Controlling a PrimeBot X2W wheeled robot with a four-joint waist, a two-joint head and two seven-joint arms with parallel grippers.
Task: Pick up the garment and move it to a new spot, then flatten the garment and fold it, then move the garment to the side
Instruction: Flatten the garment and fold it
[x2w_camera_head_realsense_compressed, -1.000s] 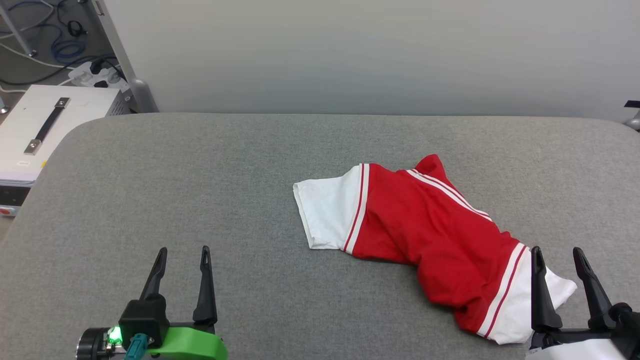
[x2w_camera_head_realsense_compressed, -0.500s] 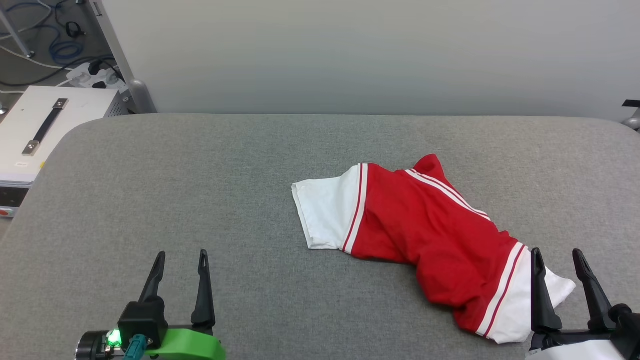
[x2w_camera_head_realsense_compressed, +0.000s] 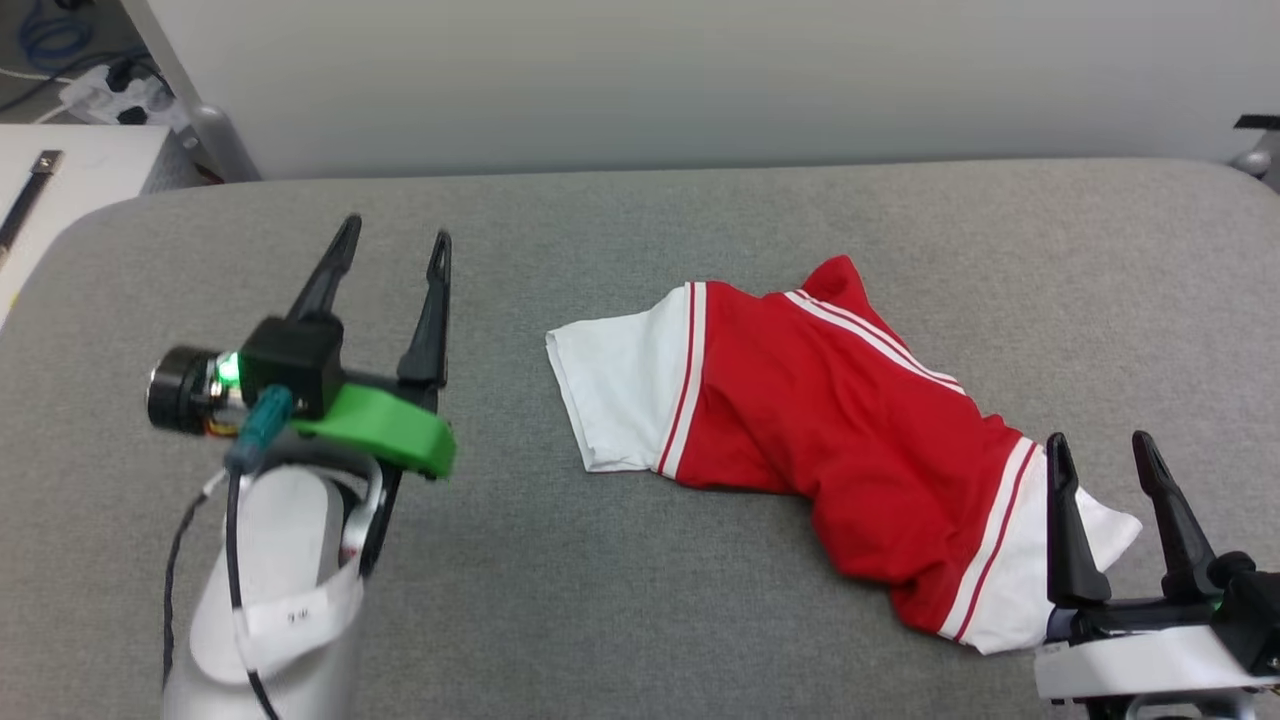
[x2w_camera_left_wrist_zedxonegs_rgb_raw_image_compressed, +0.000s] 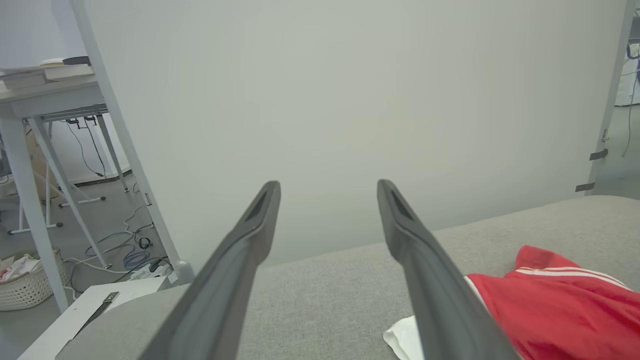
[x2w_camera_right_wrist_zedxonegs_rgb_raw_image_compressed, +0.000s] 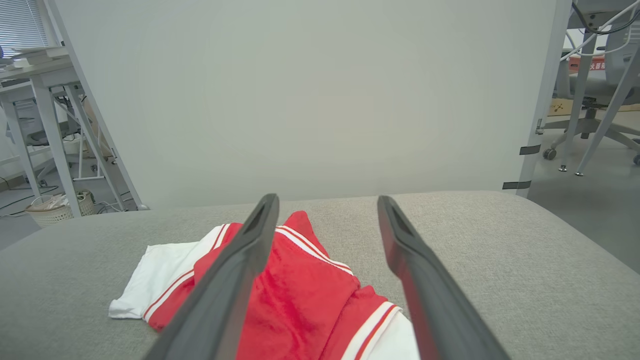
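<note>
The garment lies crumpled on the grey padded table, right of centre: a red shirt with white sleeves and red-and-white striped trim. Its numerals are hidden. One white sleeve points left, the other lies at the lower right. My left gripper is open, raised over the table's left part, well left of the shirt. My right gripper is open at the lower right, beside the near white sleeve. The garment shows right of the left fingers, and the garment spreads below the right fingers.
A pale partition wall stands behind the table. A white case with a black strap sits off the table's left end, cables and a power strip on the floor behind it. Desks and a chair stand beyond.
My left arm has risen and reached forward over the table, gripper still open. The head camera has tilted down a little, shifting the whole picture. The garment and the right gripper are unmoved.
</note>
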